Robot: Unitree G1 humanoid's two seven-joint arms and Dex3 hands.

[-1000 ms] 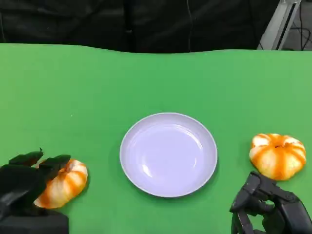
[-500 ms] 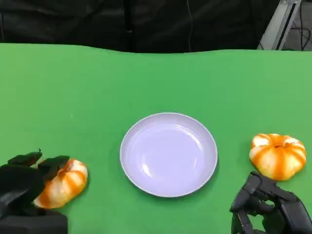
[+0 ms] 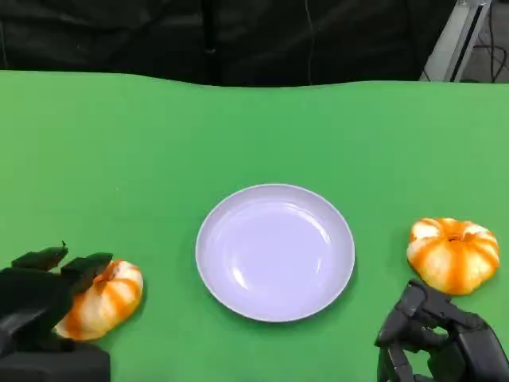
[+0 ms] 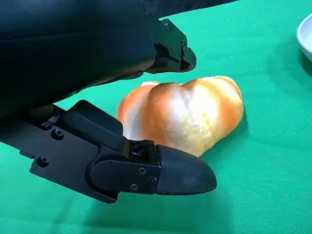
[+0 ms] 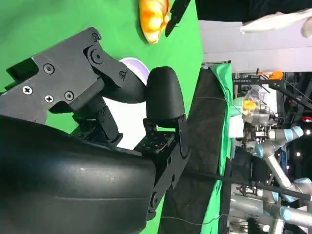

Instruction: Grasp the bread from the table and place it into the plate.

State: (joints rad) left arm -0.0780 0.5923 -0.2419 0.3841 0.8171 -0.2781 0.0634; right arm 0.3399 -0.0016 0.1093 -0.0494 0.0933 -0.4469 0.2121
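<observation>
An orange-and-white bread roll (image 3: 107, 298) lies on the green table at the lower left. My left hand (image 3: 40, 298) reaches around it with its fingers spread. In the left wrist view one finger hangs over the roll (image 4: 190, 114) and the thumb (image 4: 165, 175) lies low beside it, and the roll still rests on the cloth. The white plate (image 3: 274, 252) sits bare in the middle of the table, to the right of the roll. My right hand (image 3: 441, 338) hovers at the lower right and holds nothing.
A second orange-and-white roll (image 3: 453, 255) lies right of the plate, just beyond my right hand. The plate's rim (image 4: 306, 34) shows in the left wrist view. The table's far edge meets a dark backdrop, and a metal stand (image 3: 461, 36) is at the far right.
</observation>
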